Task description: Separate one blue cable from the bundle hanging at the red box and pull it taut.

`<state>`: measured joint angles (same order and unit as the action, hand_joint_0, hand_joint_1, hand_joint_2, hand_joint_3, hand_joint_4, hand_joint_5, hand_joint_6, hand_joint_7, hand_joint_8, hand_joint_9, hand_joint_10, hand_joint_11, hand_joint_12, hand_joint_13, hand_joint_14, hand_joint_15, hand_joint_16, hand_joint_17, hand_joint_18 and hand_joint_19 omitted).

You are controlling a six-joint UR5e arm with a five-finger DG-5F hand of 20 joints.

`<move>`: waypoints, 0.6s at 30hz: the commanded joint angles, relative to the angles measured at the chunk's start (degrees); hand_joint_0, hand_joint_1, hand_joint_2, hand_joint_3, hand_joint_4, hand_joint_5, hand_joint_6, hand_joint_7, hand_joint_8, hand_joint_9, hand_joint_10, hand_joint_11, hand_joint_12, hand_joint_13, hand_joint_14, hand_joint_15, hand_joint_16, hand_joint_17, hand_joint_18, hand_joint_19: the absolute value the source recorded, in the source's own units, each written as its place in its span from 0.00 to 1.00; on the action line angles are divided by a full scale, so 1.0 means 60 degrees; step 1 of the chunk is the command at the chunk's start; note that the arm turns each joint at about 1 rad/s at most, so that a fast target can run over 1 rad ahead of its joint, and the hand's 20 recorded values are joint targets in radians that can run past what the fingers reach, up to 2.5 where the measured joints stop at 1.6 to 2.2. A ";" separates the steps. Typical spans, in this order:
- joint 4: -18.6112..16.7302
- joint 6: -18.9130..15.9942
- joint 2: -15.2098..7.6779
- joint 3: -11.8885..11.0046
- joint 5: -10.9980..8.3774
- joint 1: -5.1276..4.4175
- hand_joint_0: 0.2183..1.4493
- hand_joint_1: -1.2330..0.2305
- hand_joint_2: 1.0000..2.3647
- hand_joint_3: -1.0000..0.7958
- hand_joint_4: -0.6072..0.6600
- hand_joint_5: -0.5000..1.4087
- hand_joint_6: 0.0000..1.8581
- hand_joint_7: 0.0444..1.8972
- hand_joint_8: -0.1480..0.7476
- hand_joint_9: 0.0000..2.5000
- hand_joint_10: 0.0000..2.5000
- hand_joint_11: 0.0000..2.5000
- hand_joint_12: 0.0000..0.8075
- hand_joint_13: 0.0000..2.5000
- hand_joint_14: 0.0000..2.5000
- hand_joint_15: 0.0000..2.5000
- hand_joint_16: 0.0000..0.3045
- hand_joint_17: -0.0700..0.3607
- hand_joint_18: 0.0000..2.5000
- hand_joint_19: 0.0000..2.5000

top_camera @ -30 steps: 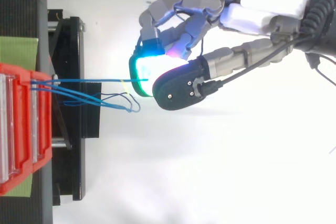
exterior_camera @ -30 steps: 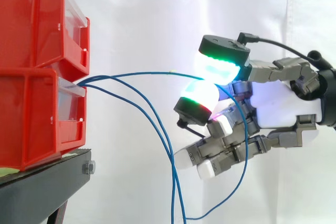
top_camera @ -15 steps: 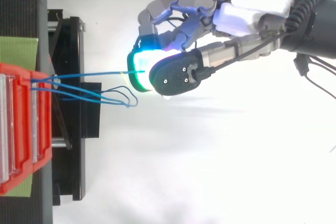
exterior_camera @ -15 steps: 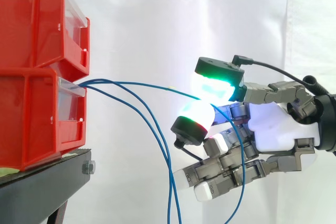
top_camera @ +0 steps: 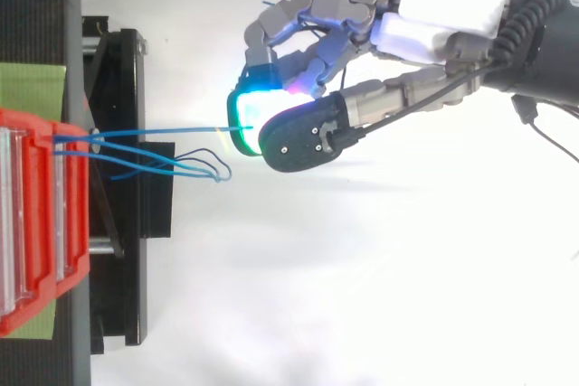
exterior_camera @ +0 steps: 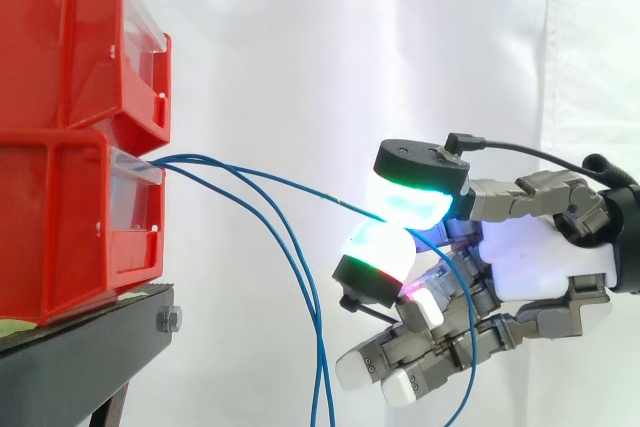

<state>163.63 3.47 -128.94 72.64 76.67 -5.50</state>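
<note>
Several thin blue cables come out of the lower red box (exterior_camera: 70, 227) at its front. One blue cable (exterior_camera: 270, 181) runs almost straight from the box down to my hand (exterior_camera: 540, 257), which sits right of the box and lower than the cable's exit. Two glowing green fingertips (exterior_camera: 405, 197) pinch that cable between them. In the top view the same cable (top_camera: 163, 131) stretches from the box to the hand (top_camera: 425, 24). The other blue cables (exterior_camera: 300, 287) hang slack in loops below.
Two red boxes are stacked, the upper red box (exterior_camera: 70, 37) on the lower, on a black stand (exterior_camera: 90, 347). A white curtain fills the background. The black frame (top_camera: 127, 187) lies under the cables in the top view.
My hand has dropped lower with the pinched cable. The cable now runs straighter from the box, slanting downward to the fingertips.
</note>
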 commanded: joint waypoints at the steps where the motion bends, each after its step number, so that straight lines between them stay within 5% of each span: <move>1: -0.0011 0.0124 0.0000 -0.0007 -0.0005 -0.0006 0.40 0.34 0.01 0.46 0.46 0.17 0.53 0.68 0.50 0.41 0.01 0.30 0.37 0.23 0.00 0.09 0.12 0.36 0.19 0.15; 18: -0.0011 0.0124 0.0000 -0.0007 -0.0019 -0.0006 0.39 0.34 0.02 0.48 0.46 0.17 0.53 0.69 0.56 0.39 0.01 0.20 0.35 0.23 0.00 0.09 0.11 0.34 0.17 0.13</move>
<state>163.56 4.23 -128.95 72.62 76.56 -5.54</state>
